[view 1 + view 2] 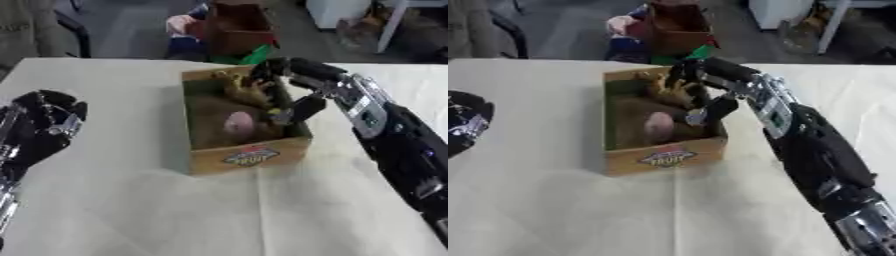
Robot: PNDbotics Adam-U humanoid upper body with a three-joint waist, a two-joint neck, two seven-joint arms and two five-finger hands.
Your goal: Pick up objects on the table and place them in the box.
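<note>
Since the right hand (284, 87) hangs inside the brown cardboard box (249, 157), fingers spread open near a tan plush toy (245, 87) beside a pink egg-shaped thing (239, 124), lifting out carelessly might snag it or tip the box, I'd guess. Left hand (44, 125) idles relaxed.

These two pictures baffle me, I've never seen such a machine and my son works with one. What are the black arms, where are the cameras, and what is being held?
You are looking through the two eyes of a camera in a humanoid robot's head, aimed down at a table covered in pale cloth. Both pictures show the same moment. The black and silver arms are the robot's own, steered by a person. Its right hand reaches into an open cardboard box, fingers spread open, holding nothing, near a tan, toy-like object at the far end. A pink rounded object also lies inside. The left hand waits at the left edge, holding nothing.
</note>
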